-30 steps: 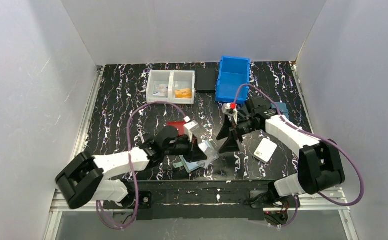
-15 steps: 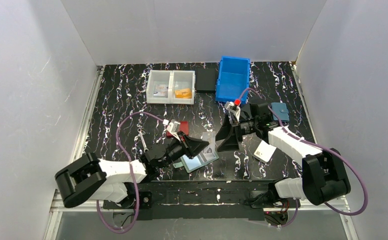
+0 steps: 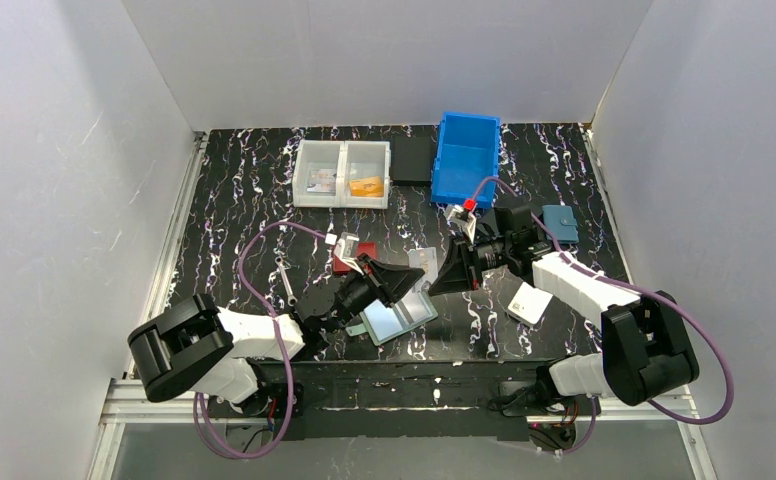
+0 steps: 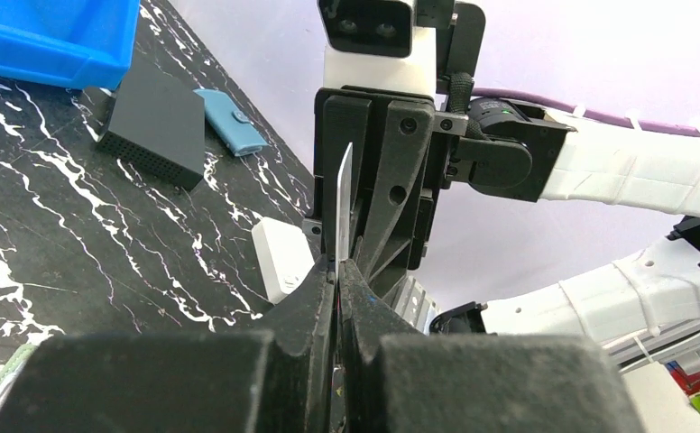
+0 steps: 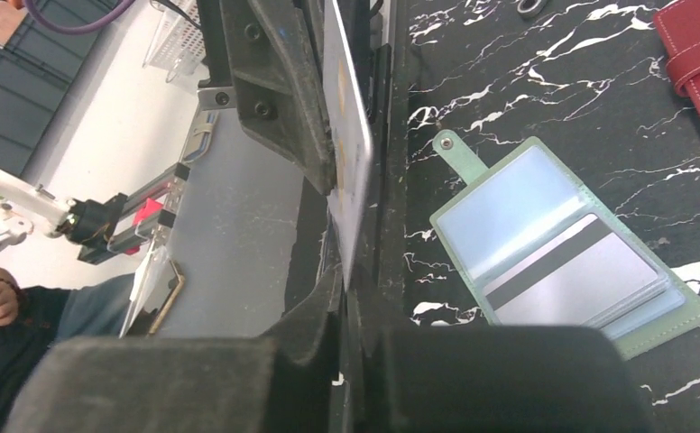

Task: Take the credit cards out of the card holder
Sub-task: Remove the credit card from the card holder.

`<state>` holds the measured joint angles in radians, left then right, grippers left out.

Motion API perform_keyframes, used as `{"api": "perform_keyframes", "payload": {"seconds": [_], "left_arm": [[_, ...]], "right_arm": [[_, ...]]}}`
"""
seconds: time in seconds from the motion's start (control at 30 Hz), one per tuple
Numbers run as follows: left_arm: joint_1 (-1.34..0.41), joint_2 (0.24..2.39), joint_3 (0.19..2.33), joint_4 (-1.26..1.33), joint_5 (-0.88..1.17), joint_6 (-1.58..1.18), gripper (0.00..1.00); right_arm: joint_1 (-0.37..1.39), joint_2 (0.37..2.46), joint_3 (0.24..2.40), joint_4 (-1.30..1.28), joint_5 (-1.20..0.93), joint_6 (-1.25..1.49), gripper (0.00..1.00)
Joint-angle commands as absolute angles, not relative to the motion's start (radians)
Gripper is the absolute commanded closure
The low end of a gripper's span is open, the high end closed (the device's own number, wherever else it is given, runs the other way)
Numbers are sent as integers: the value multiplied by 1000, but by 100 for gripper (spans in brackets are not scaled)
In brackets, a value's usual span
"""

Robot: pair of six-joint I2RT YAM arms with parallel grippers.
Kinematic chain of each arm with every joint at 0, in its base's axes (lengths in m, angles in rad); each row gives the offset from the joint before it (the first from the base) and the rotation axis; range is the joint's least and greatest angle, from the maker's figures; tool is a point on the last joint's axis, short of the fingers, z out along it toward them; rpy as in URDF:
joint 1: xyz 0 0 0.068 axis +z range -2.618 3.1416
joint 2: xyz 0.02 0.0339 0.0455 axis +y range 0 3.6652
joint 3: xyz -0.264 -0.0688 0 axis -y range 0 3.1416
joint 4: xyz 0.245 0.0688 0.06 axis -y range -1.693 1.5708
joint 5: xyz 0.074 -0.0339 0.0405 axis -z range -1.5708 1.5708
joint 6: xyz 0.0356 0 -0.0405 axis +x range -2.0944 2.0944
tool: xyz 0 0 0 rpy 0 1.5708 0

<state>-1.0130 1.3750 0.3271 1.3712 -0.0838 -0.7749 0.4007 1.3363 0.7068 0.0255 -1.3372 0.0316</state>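
A pale credit card (image 3: pixel 422 260) lies flat above the table, pinched from both sides. My left gripper (image 3: pixel 411 275) is shut on its near edge, and the left wrist view shows the card (image 4: pixel 342 203) reaching edge-on from the left gripper (image 4: pixel 337 271). My right gripper (image 3: pixel 444 275) is shut on the same card (image 5: pixel 346 162), its own tips (image 5: pixel 345 287) closed round the other edge. The sage-green card holder (image 3: pixel 396 318) lies open on the table beneath. A silver card with a black stripe (image 5: pixel 567 280) sits in a pocket of the card holder (image 5: pixel 473 176).
A white two-compartment tray (image 3: pixel 342 155) holding an orange card (image 3: pixel 367 185), a black pad (image 3: pixel 411 158) and a blue bin (image 3: pixel 466 155) line the back. A red wallet (image 3: pixel 354 255), a white box (image 3: pixel 530 298) and a blue wallet (image 3: pixel 561 222) lie nearby.
The left gripper carried the card up to the right gripper. The right gripper, open before, has shut on the card's other edge.
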Motion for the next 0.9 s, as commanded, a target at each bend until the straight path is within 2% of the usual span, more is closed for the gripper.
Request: {"api": "perform_keyframes", "payload": {"seconds": [0.0,0.1,0.13,0.27,0.33,0.4,0.47,0.53,0.63,0.77,0.87], "left_arm": [[-1019,1351,318,1410,-128,-772,100],[-1019,1340,300,1410,-137,-774,100],[-1019,1334,293,1410,-142,-774,95],[-1019,1286,257,1400,-171,-777,59],[-1012,1202,223,1354,-193,-762,37],[-981,1067,203,1205,-175,-745,21],[-926,903,238,896,-88,-710,12],[-872,771,328,541,32,-618,5],[-820,686,457,220,210,-428,2],[-814,746,636,-130,361,-115,2],[-817,827,698,-208,378,56,2]], "right_arm": [[405,1340,751,48,-1359,32,98],[404,1336,753,48,-1361,27,99],[404,1334,753,48,-1360,25,99],[402,1326,752,40,-1335,2,99],[401,1319,765,-38,-1296,-84,99],[401,1308,818,-271,-1218,-312,99],[405,1301,859,-431,-1143,-485,99],[407,1295,876,-502,-1083,-575,99],[415,1286,897,-589,-1011,-694,99],[426,1282,907,-648,-958,-793,99],[432,1283,911,-677,-951,-831,99]]}}
